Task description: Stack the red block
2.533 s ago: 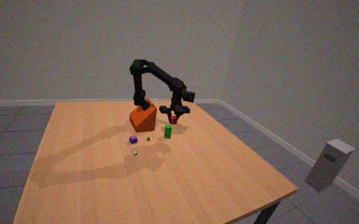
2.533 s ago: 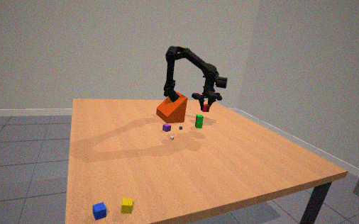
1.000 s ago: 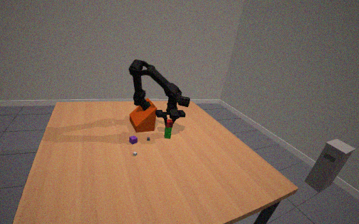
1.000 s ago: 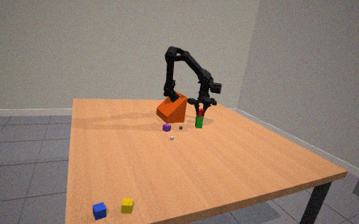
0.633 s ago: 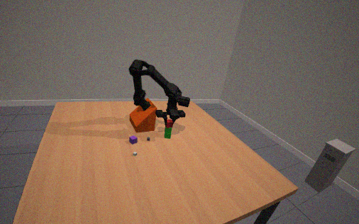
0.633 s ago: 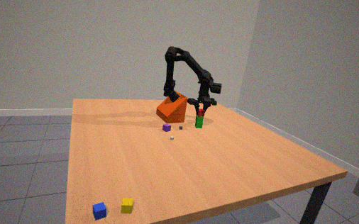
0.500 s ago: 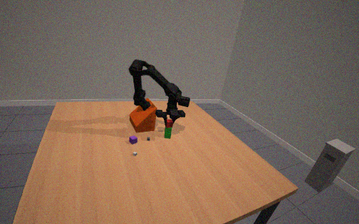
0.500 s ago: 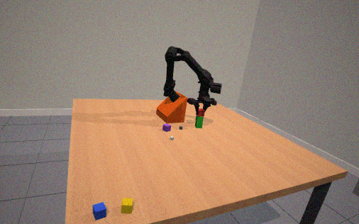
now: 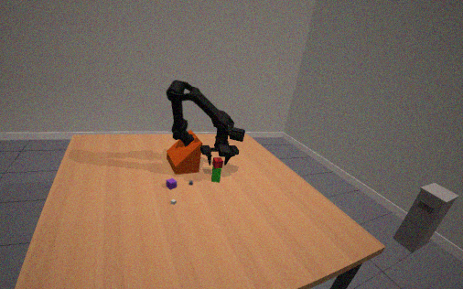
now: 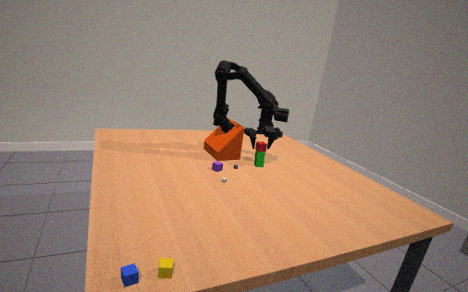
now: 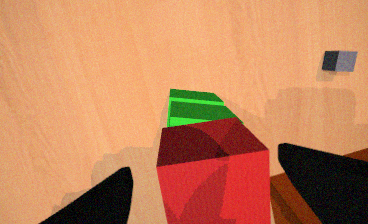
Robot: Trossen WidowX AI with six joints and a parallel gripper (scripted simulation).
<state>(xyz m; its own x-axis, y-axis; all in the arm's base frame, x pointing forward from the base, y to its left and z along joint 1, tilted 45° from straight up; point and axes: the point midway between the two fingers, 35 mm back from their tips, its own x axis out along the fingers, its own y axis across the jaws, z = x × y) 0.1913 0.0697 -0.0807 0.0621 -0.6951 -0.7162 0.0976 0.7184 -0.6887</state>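
Looked light and rigid, red block [image 11: 213, 172] resting on green tower [image 11: 196, 108], freed by spread gripper [image 11: 201, 192]; flat sides best for gripping.

You are looking down past the red block [image 11: 213, 172], which is filling the lower middle of the wrist view. It is sitting on the green tower [image 11: 196, 109], whose top edges are showing just beyond it. The gripper [image 11: 206, 187] is standing spread wide, its two dark fingers lying apart from the block's sides with wood showing in between. A small grey-blue cube [image 11: 340, 60] is resting on the table [image 11: 76, 75], well apart at upper right.
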